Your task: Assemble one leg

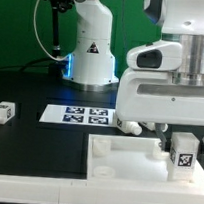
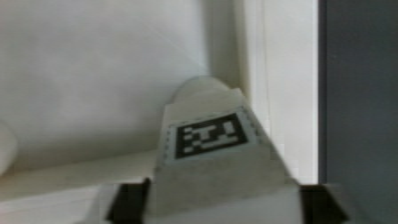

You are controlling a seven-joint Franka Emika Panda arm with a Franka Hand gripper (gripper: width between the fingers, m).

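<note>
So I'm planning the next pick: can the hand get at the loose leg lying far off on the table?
Probably not yet: the hand seems to be closing on another leg; the loose leg itself lies unobstructed.

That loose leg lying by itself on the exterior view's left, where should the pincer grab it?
Probably from straight above, closing across the wide tagged body of the loose leg. It lies low on the table with bare space on both sides. The pincer is now closing on another leg.
</note>
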